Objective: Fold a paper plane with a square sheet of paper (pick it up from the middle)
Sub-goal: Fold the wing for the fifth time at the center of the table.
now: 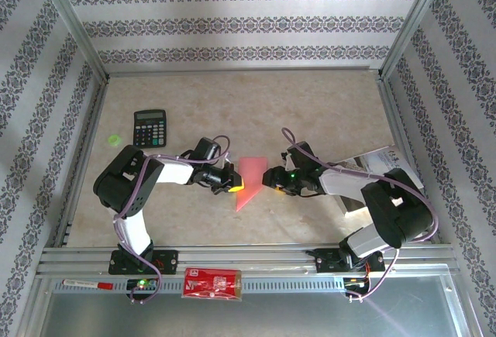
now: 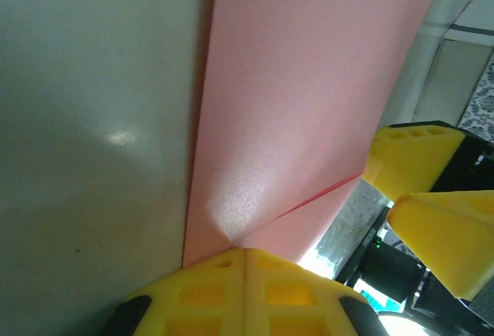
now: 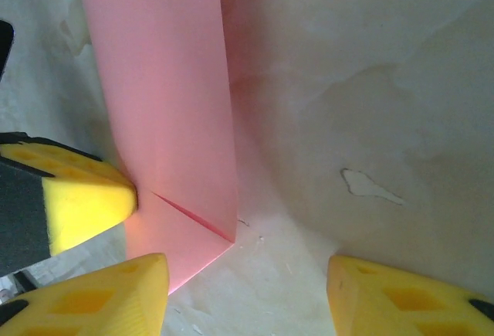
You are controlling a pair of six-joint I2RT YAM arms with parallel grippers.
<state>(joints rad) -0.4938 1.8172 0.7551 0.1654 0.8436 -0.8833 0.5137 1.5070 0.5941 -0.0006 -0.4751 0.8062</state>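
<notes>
The square sheet of paper [image 1: 249,176] lies folded on the table's middle as a pink strip tapering to a point toward me, with a diagonal flap near the point [image 2: 309,120] [image 3: 166,104]. My left gripper [image 1: 232,186] [image 2: 244,252] is shut, its joined yellow tips touching the paper's left edge where the flap's crease starts. The right gripper [image 1: 273,179] [image 3: 247,297] stands open just right of the paper. One of its fingers is over the paper's lower corner, the other over bare table. Nothing is between them.
A black calculator [image 1: 149,128] and a small green spot [image 1: 115,139] sit at the back left. A white printed leaflet [image 1: 384,163] lies by the right arm. A red printed packet [image 1: 211,283] rests on the front rail. Metal frame rails bound the table.
</notes>
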